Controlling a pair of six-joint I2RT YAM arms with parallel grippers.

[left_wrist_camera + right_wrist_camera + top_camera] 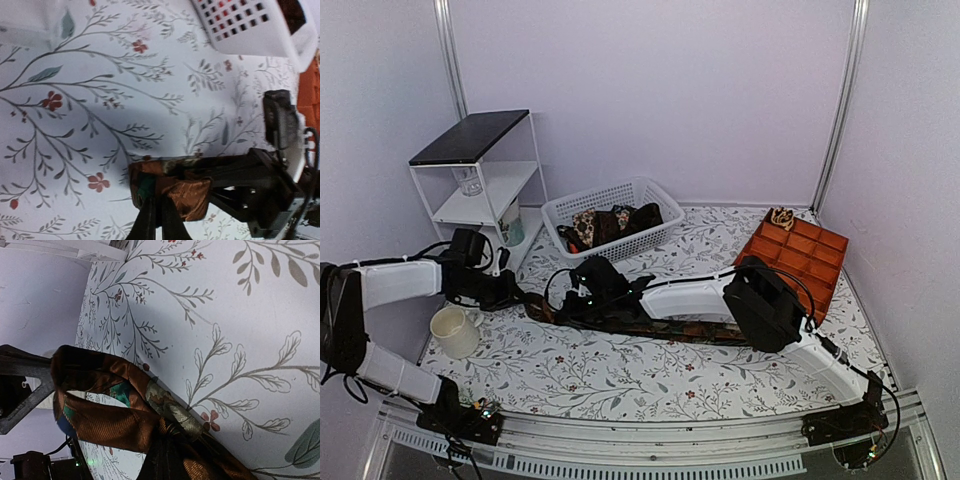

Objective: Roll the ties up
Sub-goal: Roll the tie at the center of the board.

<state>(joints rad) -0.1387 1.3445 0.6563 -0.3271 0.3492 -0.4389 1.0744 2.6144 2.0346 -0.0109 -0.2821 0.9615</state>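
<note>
A dark brown and rust tie (695, 329) lies across the middle of the table, its left end folded into a loop (100, 415). My left gripper (157, 197) is shut on that folded end (192, 192), its two fingers close together. My right gripper (167, 445) is shut on the same tie just beside the loop, facing the left gripper (520, 294). In the top view the right gripper (572, 302) sits a little right of the left one. More ties (610, 222) lie in the white basket (605, 192). A tan spotted rolled tie (782, 217) rests in the orange tray (807, 262).
A cream cup (453, 330) stands near the table's left front. A white shelf unit (480, 172) with a glass stands at the back left. The right arm (720, 297) stretches over the tie across the table's middle. Walls close in on three sides.
</note>
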